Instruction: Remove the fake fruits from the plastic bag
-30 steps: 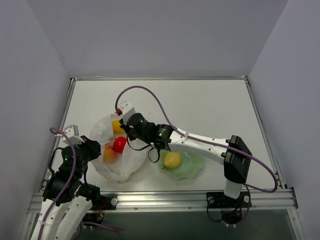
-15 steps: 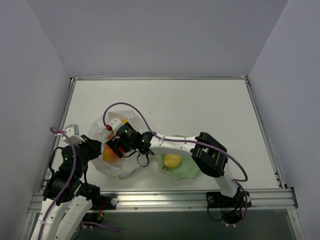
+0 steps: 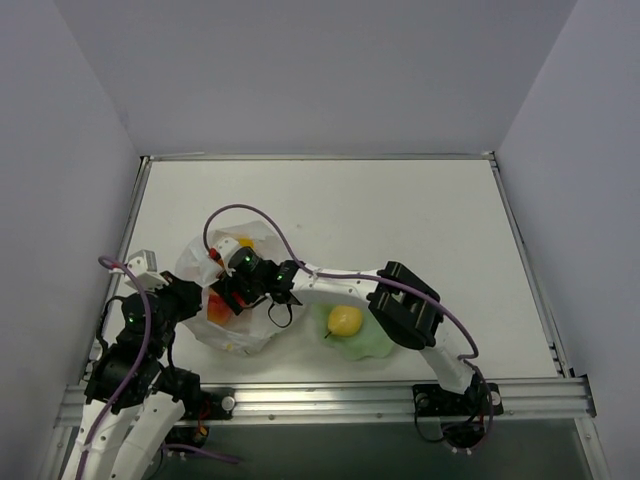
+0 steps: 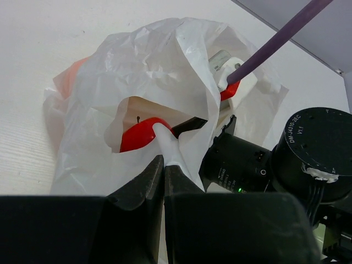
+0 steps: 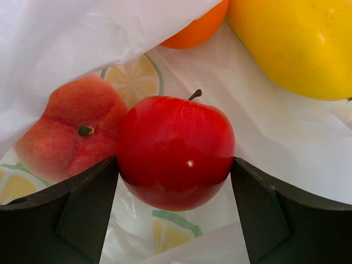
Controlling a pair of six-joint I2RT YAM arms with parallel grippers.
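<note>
The crinkled white plastic bag (image 3: 237, 340) lies at the near left of the table. My left gripper (image 4: 163, 165) is shut on a fold of the bag's rim (image 4: 170, 146), holding the mouth up. My right gripper (image 5: 175, 165) reaches inside the bag, and its two fingers press against both sides of the red ball (image 5: 175, 151), which has a short stem. Beside it in the bag lie a pink-orange peach (image 5: 74, 135), an orange ball (image 5: 195, 30) and a yellow fruit (image 5: 297, 44). A yellow pear (image 3: 345, 320) sits on the pale green plate (image 3: 385, 343).
The right arm (image 3: 400, 300) stretches low across the table from its base to the bag, passing over the plate. Its wrist (image 4: 308, 154) fills the right side of the left wrist view. Grey walls (image 3: 60, 200) enclose the table.
The right gripper has moved left and down into the bag. Its jaws opened and now sit against the red ball. The left gripper has kept its hold on the bag.
</note>
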